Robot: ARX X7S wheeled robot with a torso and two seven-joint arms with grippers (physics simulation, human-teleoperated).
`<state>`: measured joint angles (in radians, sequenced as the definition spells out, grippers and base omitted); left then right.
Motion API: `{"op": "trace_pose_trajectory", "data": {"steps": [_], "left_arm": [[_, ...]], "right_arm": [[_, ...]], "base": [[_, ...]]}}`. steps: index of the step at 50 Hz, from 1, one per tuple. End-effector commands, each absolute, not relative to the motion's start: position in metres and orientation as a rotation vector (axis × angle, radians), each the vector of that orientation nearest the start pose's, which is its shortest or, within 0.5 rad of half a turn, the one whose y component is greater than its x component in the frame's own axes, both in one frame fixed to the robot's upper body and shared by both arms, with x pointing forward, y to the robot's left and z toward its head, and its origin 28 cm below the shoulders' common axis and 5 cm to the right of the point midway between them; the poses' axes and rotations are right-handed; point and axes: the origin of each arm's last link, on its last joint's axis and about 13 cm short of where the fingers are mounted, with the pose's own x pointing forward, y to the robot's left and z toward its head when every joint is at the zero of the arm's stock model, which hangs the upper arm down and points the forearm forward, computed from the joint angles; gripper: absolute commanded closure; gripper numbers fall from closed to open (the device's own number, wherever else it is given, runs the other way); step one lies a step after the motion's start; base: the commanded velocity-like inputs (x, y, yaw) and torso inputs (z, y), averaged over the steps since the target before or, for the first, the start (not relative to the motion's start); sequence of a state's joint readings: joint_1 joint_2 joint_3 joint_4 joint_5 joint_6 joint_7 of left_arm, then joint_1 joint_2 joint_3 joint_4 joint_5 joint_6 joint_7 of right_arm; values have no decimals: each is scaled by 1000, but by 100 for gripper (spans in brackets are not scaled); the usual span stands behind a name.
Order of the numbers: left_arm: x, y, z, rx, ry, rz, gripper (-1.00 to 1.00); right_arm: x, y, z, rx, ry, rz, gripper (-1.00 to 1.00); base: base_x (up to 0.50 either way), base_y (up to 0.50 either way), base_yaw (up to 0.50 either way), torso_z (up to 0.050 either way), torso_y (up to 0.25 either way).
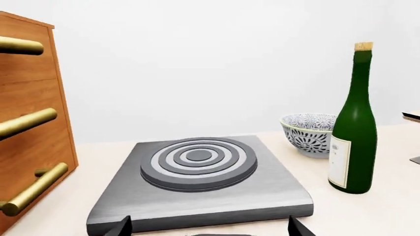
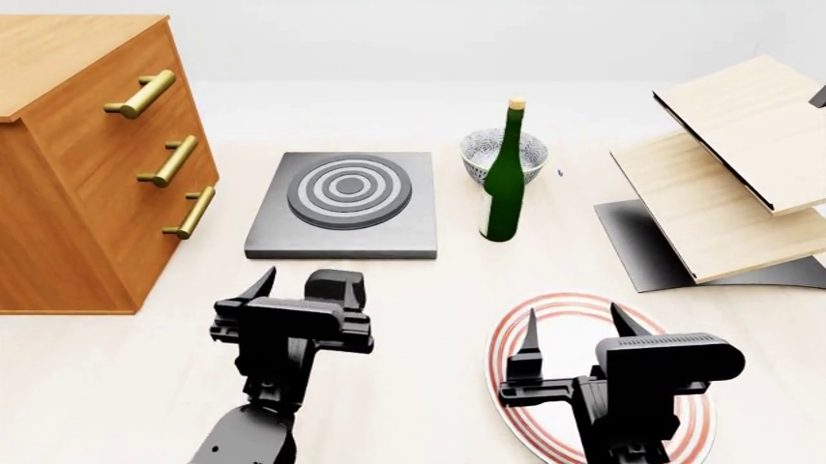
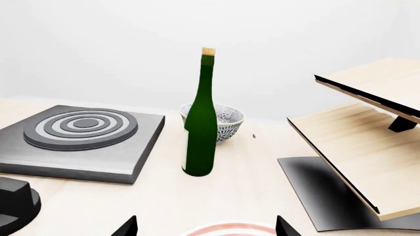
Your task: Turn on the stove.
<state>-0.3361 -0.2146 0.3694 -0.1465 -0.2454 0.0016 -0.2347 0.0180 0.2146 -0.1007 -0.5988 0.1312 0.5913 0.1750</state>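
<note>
The stove (image 2: 342, 237) is a flat dark grey slab with a ringed burner (image 2: 348, 187), mid-table; it also shows in the left wrist view (image 1: 276, 187) and the right wrist view (image 3: 78, 157). Its small black knob (image 2: 339, 283) stands on the table just in front of the slab, and shows in the right wrist view (image 3: 13, 201). My left gripper (image 2: 309, 288) is open, its jaws wide apart on either side of the knob, whose top barely shows in the left wrist view (image 1: 217, 234). My right gripper (image 2: 574, 324) is open and empty above a red-ringed plate (image 2: 516, 387).
A wooden drawer cabinet (image 2: 77, 164) with brass handles stands left of the stove. A green bottle (image 2: 501, 184) and a patterned bowl (image 2: 485, 150) stand right of it. A curved black stand with slanted wooden boards (image 2: 722, 193) is at the far right.
</note>
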Motion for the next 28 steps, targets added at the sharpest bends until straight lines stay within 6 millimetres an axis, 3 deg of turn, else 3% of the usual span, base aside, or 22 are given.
{"op": "trace_pose_trajectory", "data": {"steps": [1, 8, 14, 28], "left_arm": [[228, 197, 103, -35, -134, -120, -100], [219, 205, 104, -56, -120, -89, -100], [218, 211, 91, -51, -92, -46, -100], [217, 214, 88, -58, -86, -29, -100]], "right_arm": [[195, -108, 99, -109, -6, 6, -100], [195, -107, 96, -112, 2, 7, -100], [198, -107, 92, -117, 16, 0, -100], [198, -106, 92, -111, 16, -3, -100]], "base": [[0, 0, 0, 0, 0], [0, 0, 0, 0, 0], [0, 0, 0, 0, 0], [0, 0, 0, 0, 0]]}}
